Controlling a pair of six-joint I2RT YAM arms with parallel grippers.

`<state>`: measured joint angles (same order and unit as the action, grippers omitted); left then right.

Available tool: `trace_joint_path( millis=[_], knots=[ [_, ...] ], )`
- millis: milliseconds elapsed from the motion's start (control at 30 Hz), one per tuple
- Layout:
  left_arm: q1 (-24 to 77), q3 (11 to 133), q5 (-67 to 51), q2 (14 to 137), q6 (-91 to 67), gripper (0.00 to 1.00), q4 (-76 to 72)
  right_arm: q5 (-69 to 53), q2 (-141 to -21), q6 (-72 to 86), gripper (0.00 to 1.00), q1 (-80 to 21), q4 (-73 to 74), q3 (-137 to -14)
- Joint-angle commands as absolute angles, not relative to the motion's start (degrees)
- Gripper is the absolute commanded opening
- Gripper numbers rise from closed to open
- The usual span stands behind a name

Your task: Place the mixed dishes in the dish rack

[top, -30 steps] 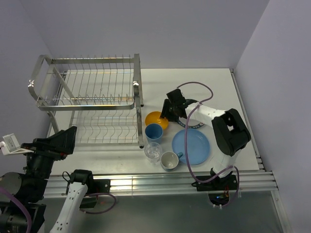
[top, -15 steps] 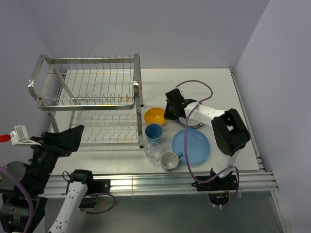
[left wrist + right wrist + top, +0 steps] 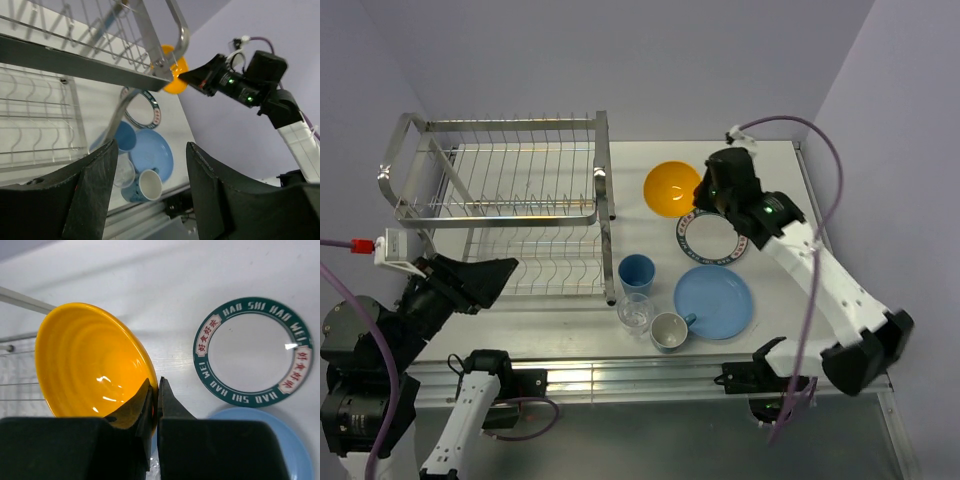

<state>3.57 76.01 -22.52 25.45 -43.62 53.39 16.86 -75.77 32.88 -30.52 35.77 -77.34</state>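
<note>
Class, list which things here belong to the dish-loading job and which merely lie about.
Job: chrome wire dish rack, yellow-orange bowl, blue tumbler, clear glass, light blue mug, plain blue plate, white dark-rimmed plate.
Bystanders: white table, purple cables.

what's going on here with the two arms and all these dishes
The right end effector is shut on the rim of the small yellow-orange bowl, holding it tilted in the air just right of the dish rack and its upper tier. The left end effector is open and holds nothing, poised in front of the rack. The blue tumbler, clear glass, light blue mug, blue plate and patterned plate sit on the table. No dish is in the rack yet.
</note>
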Motion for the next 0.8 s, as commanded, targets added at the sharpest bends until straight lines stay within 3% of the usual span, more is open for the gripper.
trace_joint_path(
  millis=[0,233,433,600,767],
  knots=[
    [2.7,77.0,-33.2,27.4,-42.9,0.63,50.0,21.1,-68.0,32.8,0.0,-31.0,42.7,-78.7],
    [3.3,88.9,-34.6,40.4,-38.5,0.78,42.6,18.9,-63.2,33.0,0.0,-31.0,49.7,-82.1],
    [3.4,103.3,-36.4,54.9,-35.5,0.83,35.4,16.9,-65.2,31.9,0.0,-31.0,52.4,-85.8],
    [11.5,121.0,-34.0,67.0,-30.4,0.85,36.4,13.7,-68.4,31.5,0.0,-30.8,55.0,-89.1],
    [24.2,128.8,-29.8,76.5,-18.4,0.92,35.8,8.8,-71.4,30.8,0.0,-29.1,56.8,-93.3]
  ],
)
